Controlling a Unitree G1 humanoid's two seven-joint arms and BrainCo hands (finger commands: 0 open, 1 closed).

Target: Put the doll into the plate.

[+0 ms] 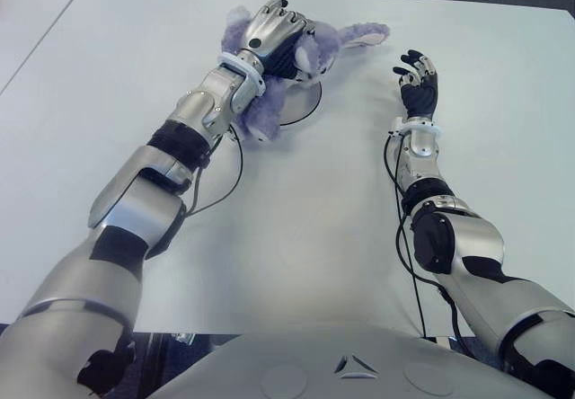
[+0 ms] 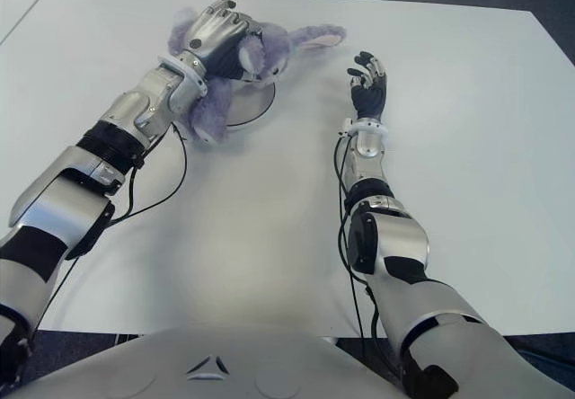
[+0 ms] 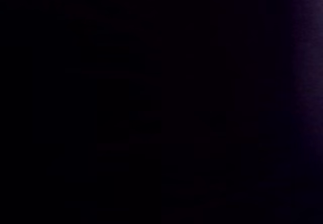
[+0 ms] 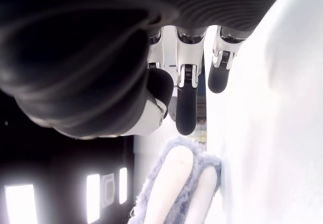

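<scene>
Your left hand (image 1: 274, 29) is clamped over a purple plush doll (image 1: 316, 50) at the far side of the white tabletop (image 1: 296, 219), fingers curled down around the toy's middle. The doll, a long-eared rabbit in lilac fur, sits over the plate (image 1: 305, 104), a pale round dish of which only the near rim shows below the toy and your wrist. One ear with a pinkish lining stretches out toward your right side, held up above the tabletop past the plate's edge; the doll's lower body bulges out beneath your left forearm, over the plate's near-left rim. Whether the doll's weight rests on the plate or hangs in your grip cannot be told from the head views.

Your left wrist camera shows only darkness, so the grip is read from the eye views alone.

Your right hand (image 1: 419, 83) shows to the right of the doll, apart from it, palm facing left with the fingers (image 4: 185, 108) loosely extended and holding nothing. From its wrist camera the doll's ear (image 4: 176, 183) appears just beyond the fingertips, untouched. A black cable (image 1: 400, 228) runs along your right forearm.
</scene>
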